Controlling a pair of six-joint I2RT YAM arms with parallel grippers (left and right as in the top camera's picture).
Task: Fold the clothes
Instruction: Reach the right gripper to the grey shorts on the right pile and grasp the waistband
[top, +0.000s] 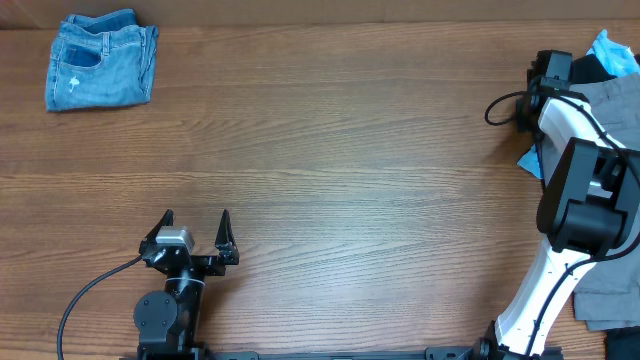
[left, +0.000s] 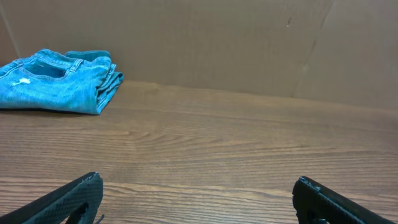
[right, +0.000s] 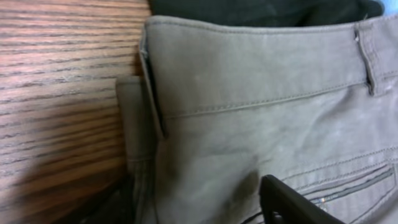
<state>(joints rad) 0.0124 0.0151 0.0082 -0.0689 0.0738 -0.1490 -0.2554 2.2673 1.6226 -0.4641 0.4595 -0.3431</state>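
Grey shorts (right: 249, 137), stitched waistband (right: 249, 59), belt loop (right: 367, 59), black garment (right: 261, 9) behind

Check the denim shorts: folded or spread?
Folded: the denim shorts form a compact block, with stacked layers showing along one edge in the left wrist view.

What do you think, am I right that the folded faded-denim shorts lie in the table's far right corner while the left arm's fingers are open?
Not quite: the overhead view shows the folded faded-denim shorts in the wooden table's far left corner; the left arm's fingers are open.
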